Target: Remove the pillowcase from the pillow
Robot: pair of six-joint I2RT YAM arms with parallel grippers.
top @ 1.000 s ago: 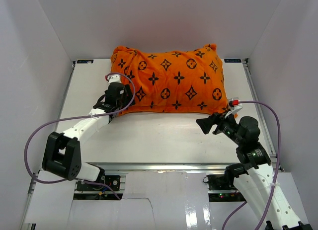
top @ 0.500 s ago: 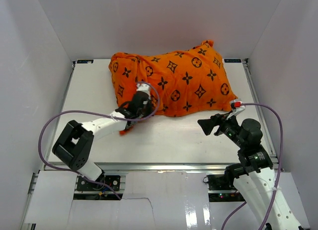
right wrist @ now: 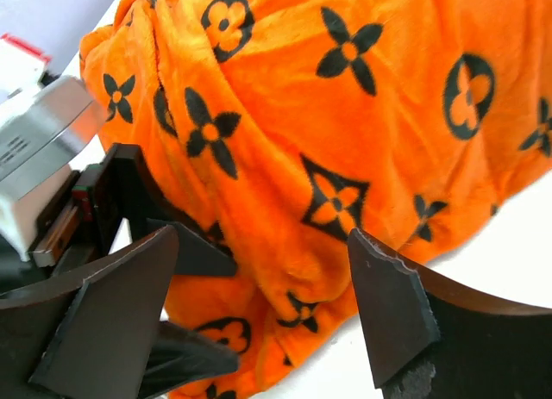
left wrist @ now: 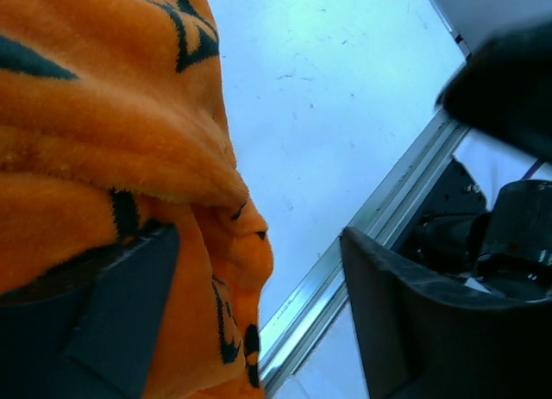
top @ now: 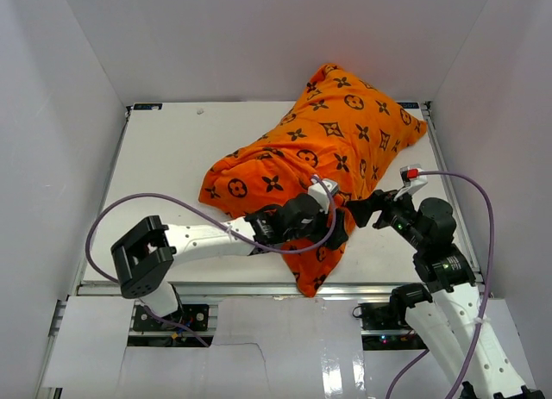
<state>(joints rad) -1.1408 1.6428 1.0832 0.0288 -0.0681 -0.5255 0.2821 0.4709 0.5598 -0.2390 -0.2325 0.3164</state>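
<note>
- On the right half of the table [top: 172, 158], seen from above, the pillowcase [top: 345, 140] lies slantwise. It is puffed full at the far right corner and thins toward the near edge, where a loose orange flap hangs over the rail [top: 216, 289].
- In the same top view, the left arm [top: 207, 237] stretches across to the pillowcase's near end. The left gripper [top: 335, 228] is over the fabric there, and how its fingers stand cannot be told from above.
- Also from above, the right gripper [top: 352, 213] sits just beside the pillowcase's right edge, pointing at it and close to the left gripper.
- The left wrist view shows what the top view hides: the left gripper's jaws stand wide apart.
- In that view the orange plush lies behind the finger [left wrist: 95, 330] on the view's left and hangs down into the gap, but it is not pinched. The other finger [left wrist: 414, 330] is clear of the pillowcase, with bare table and the metal rail showing between them.
- In the right wrist view the right gripper is also spread wide, with nothing between its two fingers [right wrist: 112, 321].
- Beyond those fingers the pillowcase fills the frame in deep folds, its dark flower and circle motifs sharp.
- Only this view shows the left gripper from the side, its pale body and black fingers open in front of the pillowcase's lower left.
</note>
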